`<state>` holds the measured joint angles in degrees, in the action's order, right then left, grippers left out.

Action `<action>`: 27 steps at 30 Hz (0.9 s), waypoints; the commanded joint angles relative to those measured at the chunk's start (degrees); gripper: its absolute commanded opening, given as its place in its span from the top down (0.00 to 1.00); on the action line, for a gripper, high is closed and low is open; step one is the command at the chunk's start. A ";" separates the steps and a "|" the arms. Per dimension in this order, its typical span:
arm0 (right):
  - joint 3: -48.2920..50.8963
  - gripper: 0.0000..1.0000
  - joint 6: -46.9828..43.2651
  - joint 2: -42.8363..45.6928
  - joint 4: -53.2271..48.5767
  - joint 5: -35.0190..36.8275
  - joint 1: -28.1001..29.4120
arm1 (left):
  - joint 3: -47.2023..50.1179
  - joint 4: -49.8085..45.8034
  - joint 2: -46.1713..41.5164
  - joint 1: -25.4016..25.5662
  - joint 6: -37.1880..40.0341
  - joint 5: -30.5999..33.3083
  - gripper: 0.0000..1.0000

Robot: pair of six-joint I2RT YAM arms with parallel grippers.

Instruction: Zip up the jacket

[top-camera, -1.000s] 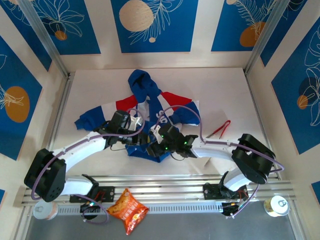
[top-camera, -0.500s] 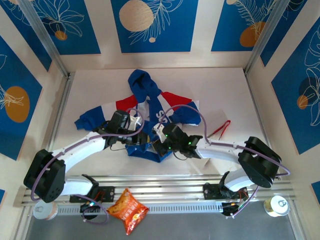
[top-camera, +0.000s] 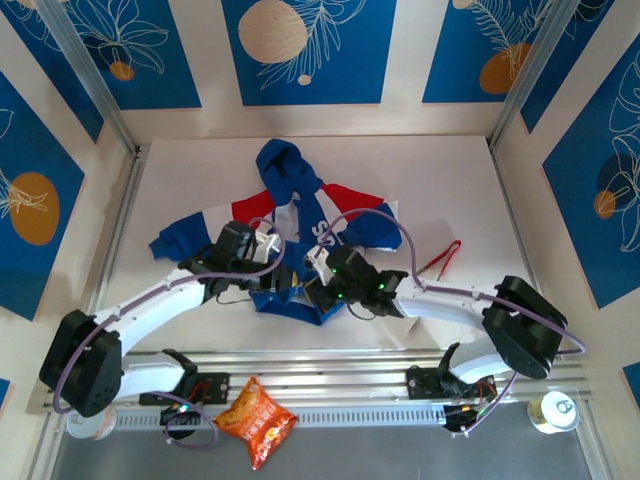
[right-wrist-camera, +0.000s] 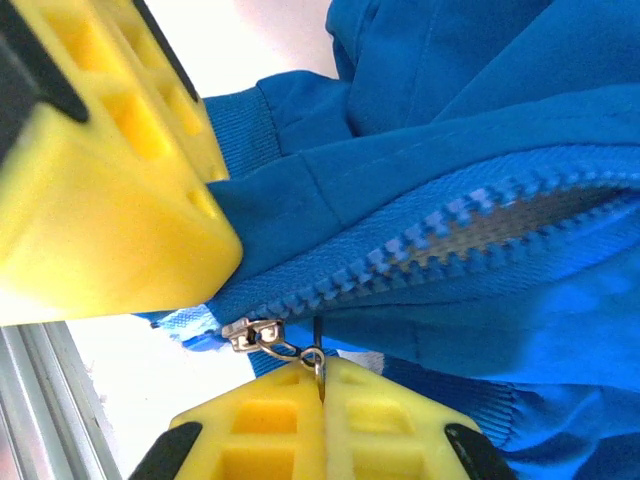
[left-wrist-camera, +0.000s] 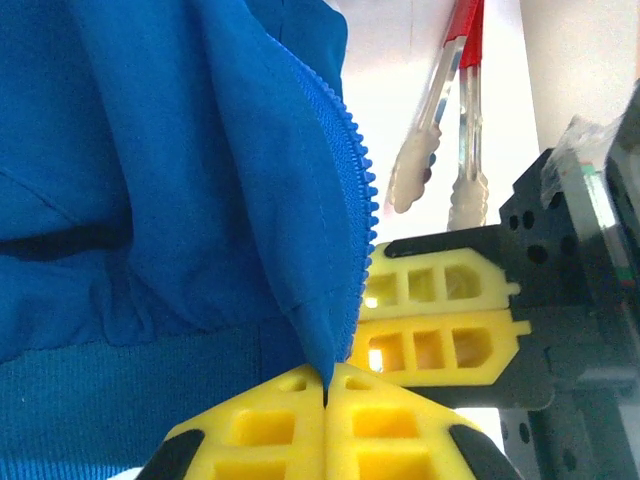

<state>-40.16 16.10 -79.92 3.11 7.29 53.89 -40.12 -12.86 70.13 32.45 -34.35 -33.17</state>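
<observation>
The blue jacket [top-camera: 300,205], with red and white bands, lies spread at the table's middle, hood toward the back. Both grippers meet at its bottom hem. My left gripper [top-camera: 287,277] is shut on the hem corner of the blue fabric [left-wrist-camera: 150,180], its fingertips [left-wrist-camera: 326,378] pinching cloth right beside the open zipper teeth [left-wrist-camera: 358,190]. My right gripper [top-camera: 313,292] is shut [right-wrist-camera: 322,372] on the metal ring pull [right-wrist-camera: 312,357] hanging from the slider [right-wrist-camera: 248,332]. The slider sits at the bottom end of the zipper, and the teeth [right-wrist-camera: 450,225] gape apart beyond it.
Red tongs [top-camera: 438,258] lie on the table right of the jacket, behind the right gripper's yellow fingers [left-wrist-camera: 440,320] in the left wrist view. An orange snack bag [top-camera: 256,419] and a can [top-camera: 551,410] lie beyond the aluminium rail [top-camera: 320,365] at the near edge.
The right gripper has risen a little and its elbow swung right. The left arm's elbow dropped slightly. The left grip stays as it was; the right gripper has closed on the ring pull.
</observation>
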 commanded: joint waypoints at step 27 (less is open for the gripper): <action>-2.47 1.00 -3.18 -0.32 -4.05 -4.56 -0.56 | 6.05 4.92 -2.21 -0.80 2.80 -2.72 0.60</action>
<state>-40.71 13.98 -80.01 0.03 4.10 53.34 -35.20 -11.07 68.03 32.25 -31.46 -34.52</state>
